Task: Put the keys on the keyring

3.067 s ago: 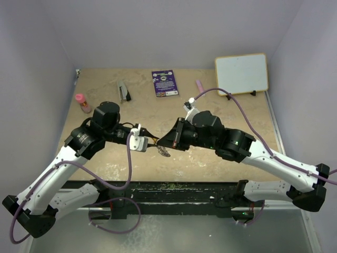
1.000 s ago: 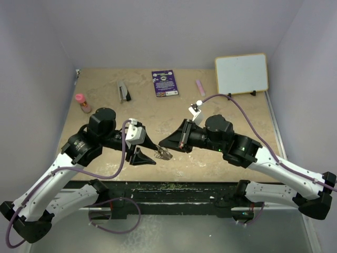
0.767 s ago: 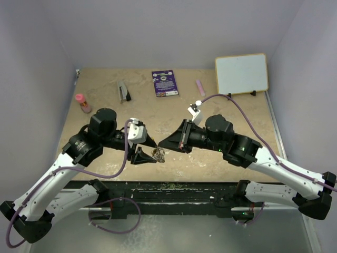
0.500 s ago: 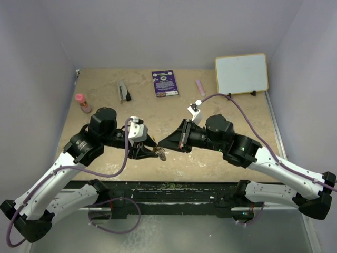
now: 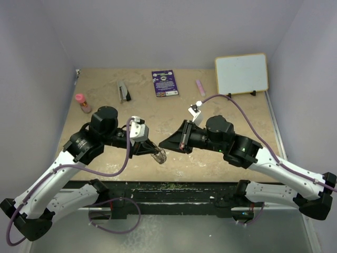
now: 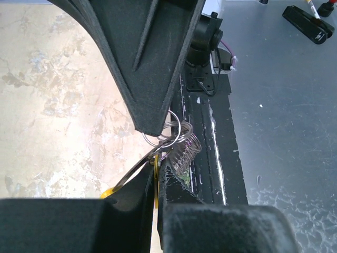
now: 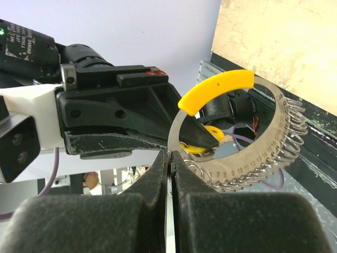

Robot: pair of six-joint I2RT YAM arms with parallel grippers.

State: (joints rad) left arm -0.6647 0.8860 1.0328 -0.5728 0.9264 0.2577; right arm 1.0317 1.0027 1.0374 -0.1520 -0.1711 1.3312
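Both arms meet over the near edge of the table [image 5: 105, 89]. The right gripper [image 7: 171, 158] is pressed tight on the keyring [image 7: 247, 171], a numbered silver band with wire loops and a yellow segment, held in the air. The left gripper [image 6: 157, 195] pinches 1 key [image 6: 156, 174], its yellow head edge-on between the fingers and its blade reaching to the ring's loops. The 2 claws sit nose to nose, very close.
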